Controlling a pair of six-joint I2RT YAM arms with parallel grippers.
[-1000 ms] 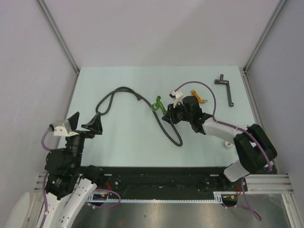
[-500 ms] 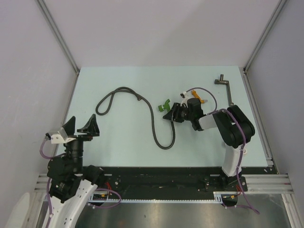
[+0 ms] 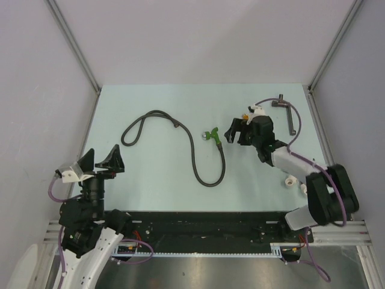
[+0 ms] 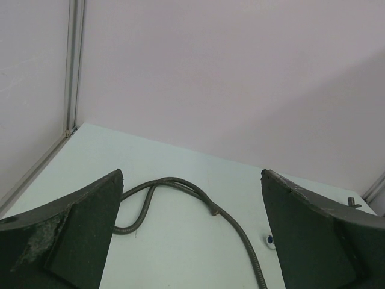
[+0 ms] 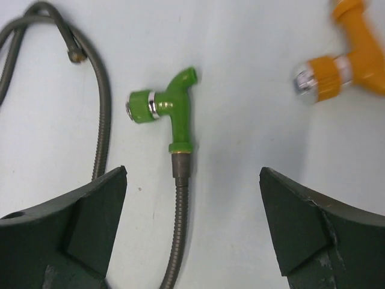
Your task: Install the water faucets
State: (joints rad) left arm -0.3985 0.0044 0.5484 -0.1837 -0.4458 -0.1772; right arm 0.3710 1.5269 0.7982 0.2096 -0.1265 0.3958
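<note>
**My fingers stand wide apart on both arms, holding nothing**

My right fingers (image 5: 72,229) are spread wide and grip nothing. Ahead of them, in the gap my wrist camera sees between the two pads, the green faucet (image 5: 177,114) lies flat on the pale surface (image 5: 240,198), untouched. Its capped end, with a silver ring, points left and its small green tip points up and to the right. Its lower collar meets the brass end of the hose (image 5: 180,217) end to end, and the two look joined. The hose runs back toward me from there, and another stretch of it curves past on the left.

The orange faucet (image 5: 346,69) lies up and to the right, well apart from the green one. Its silver end faces left and the frame edge cuts it off.

From above, my right fingers sit just to the right of the green faucet, a little right of the middle of the surface. The orange faucet is almost hidden behind my wrist there. A dark L-shaped metal bar (image 3: 290,114) lies beyond, near the right edge.

My left fingers (image 4: 72,235) are open as far as they go and hold nothing. They hang over the near left corner, well apart from both faucets, with the hose's looped end in view between them.
</note>
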